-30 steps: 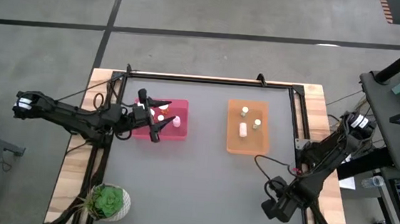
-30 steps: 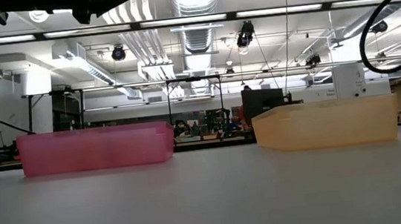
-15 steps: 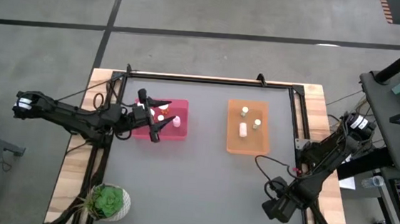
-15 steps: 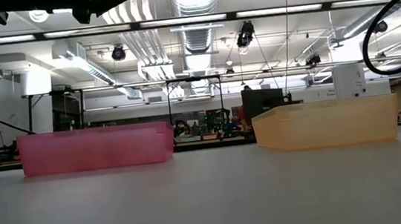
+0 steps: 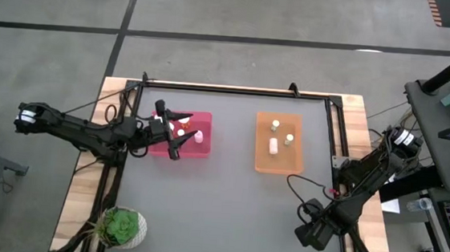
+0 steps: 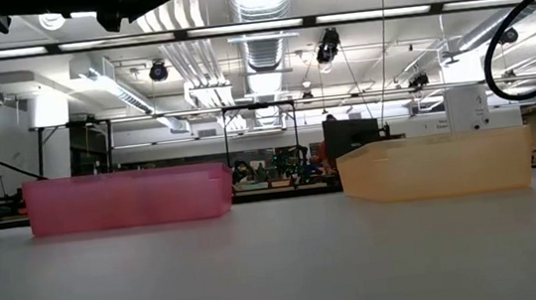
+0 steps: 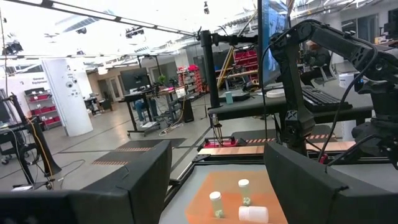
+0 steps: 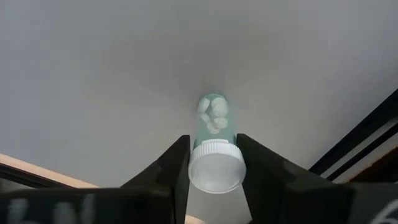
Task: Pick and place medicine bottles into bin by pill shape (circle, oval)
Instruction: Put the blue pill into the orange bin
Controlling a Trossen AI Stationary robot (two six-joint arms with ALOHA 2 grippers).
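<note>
My right gripper (image 5: 310, 231) is near the table's near right corner, shut on a pale medicine bottle (image 8: 214, 121) with a round white cap and white pills inside. My left gripper (image 5: 177, 143) hovers open and empty over the pink bin (image 5: 200, 153), which holds a few white-capped bottles (image 5: 198, 137). The orange bin (image 5: 276, 164) holds three bottles (image 5: 272, 146); two stand and one lies on its side, as the left wrist view (image 7: 254, 213) shows. Both bins rest flat on the grey table. My right gripper pinches the bottle's white cap (image 8: 214, 169) between its two fingers, one on each side. The fingers come from above, pointing down. The bottle's body points away from the gripper toward the table; whether its bottom rests on the table I cannot tell.
A white pot with a green plant (image 5: 123, 227) stands at the table's near left corner. A black cable (image 5: 294, 188) loops over the table near my right arm. A dark frame rail (image 8: 360, 140) runs along the table's right edge. Bare grey table lies between and in front of the bins (image 6: 280, 268).
</note>
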